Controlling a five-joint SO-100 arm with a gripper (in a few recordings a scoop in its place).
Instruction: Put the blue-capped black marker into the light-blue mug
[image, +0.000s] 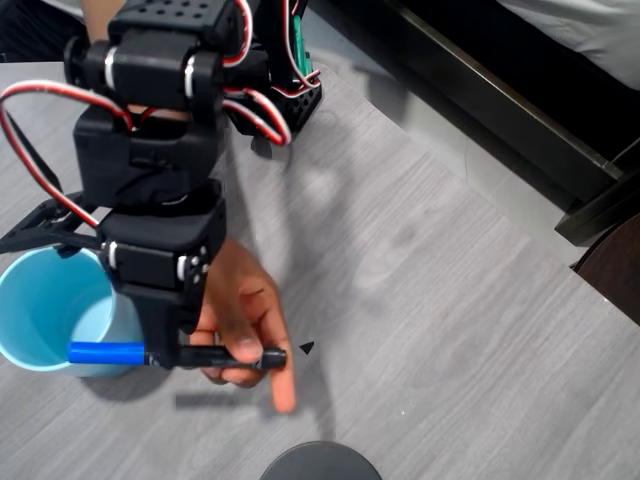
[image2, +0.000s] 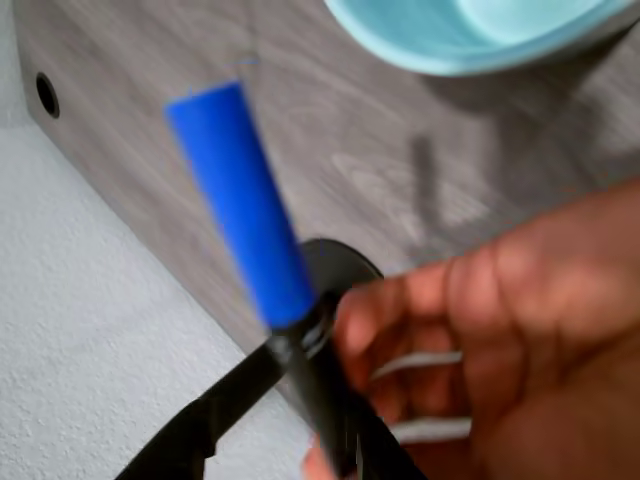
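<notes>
Your fingers (image: 170, 352) are partly open around the marker (image: 175, 353), which lies level above the worktop (image: 420, 300) near its front edge, blue cap over the mug's (image: 45, 305) rim. A person's hand (image: 245, 330) grips the marker's other end.

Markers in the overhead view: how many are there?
1. The blue-capped black marker lies level beside the light-blue mug, between the end effector's fingers, with a person's hand on its black end. Others may be hidden beneath the arm.
</notes>
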